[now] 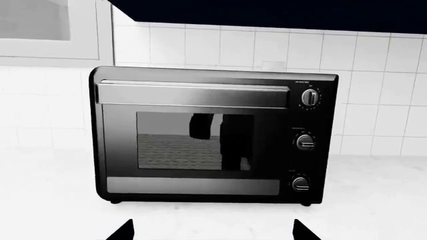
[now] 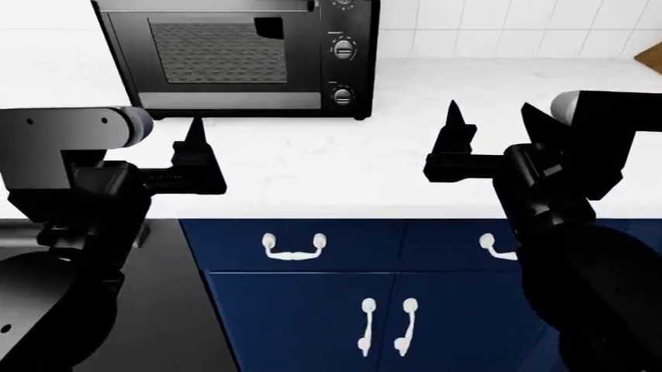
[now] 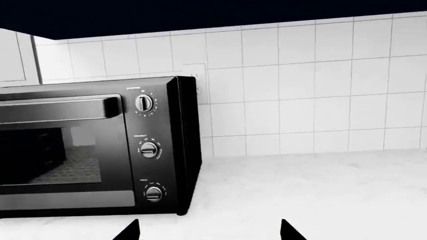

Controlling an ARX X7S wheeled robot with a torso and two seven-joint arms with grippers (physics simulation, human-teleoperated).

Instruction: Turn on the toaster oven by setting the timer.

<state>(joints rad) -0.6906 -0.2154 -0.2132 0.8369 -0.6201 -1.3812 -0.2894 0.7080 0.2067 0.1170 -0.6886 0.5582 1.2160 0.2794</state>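
Facing toaster oven (image 1: 210,135) on countertop (image 2: 414,147): left gripper (image 1: 212,231) and right gripper (image 3: 210,231) held spread, well short (knobs untouched).

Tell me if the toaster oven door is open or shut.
Shut: the toaster oven door sits flush with the front, its handle flat against it.

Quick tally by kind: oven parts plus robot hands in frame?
Toaster oven: 1
Knobs: 3, top, middle, bottom
Bar handle: 1
Glass door window: 1
Hands: 2, left hand and right hand, both clear of the oven
Total: 8
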